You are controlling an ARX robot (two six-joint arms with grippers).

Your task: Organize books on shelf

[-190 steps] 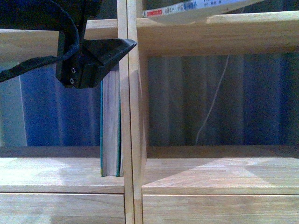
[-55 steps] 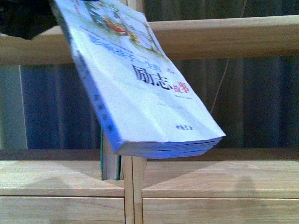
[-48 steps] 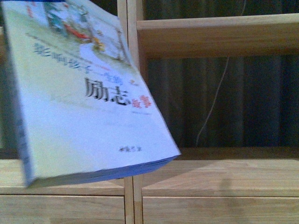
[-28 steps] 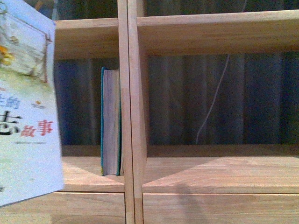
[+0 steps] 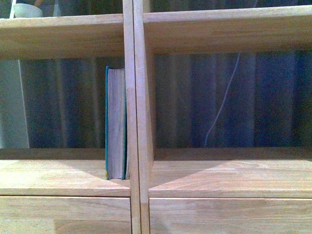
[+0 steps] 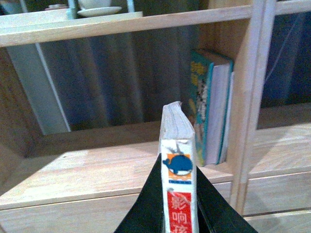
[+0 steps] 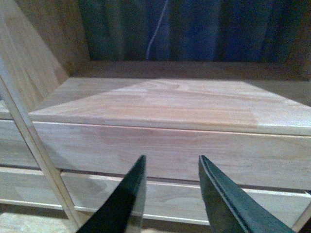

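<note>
A light wooden shelf (image 5: 138, 146) is seen close up. A thick teal book (image 5: 116, 124) is stood upright in the left compartment, pressed against the vertical divider. A thin white paperback (image 6: 178, 141) — its red-strip spine turned to the wrist camera — is clamped upright between the fingers of the left tool (image 6: 179, 167), seemingly just outside that compartment and apart from the teal book. The right tool (image 7: 171, 160) is spread open and empty before the neighbouring compartment's board.
</note>
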